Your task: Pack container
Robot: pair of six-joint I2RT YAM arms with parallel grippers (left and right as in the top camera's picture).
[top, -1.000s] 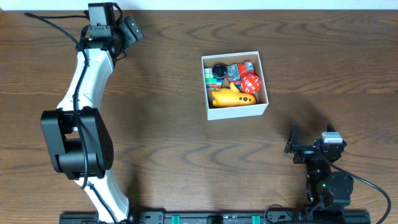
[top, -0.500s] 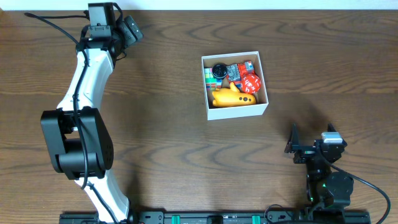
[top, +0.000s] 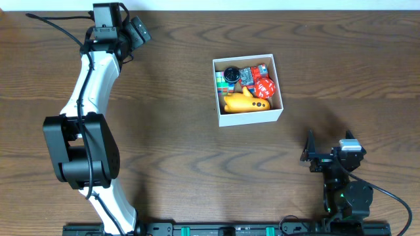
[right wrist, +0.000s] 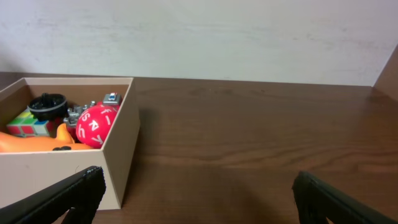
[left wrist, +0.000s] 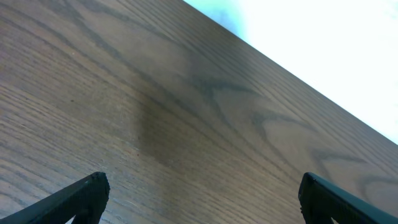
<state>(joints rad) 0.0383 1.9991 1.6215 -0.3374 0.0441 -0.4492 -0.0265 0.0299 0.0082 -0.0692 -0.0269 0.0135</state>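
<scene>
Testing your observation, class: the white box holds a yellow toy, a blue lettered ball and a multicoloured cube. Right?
No: the lettered ball in the white box is red, not blue, as the right wrist view shows; the rest is right.

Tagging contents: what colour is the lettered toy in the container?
Lettered toy: red, white letters; right wrist view.

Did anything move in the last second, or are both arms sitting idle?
Nothing visibly changed. The left gripper and the right gripper are open and empty where they were, both away from the container. The toys inside it lie as before.
</scene>
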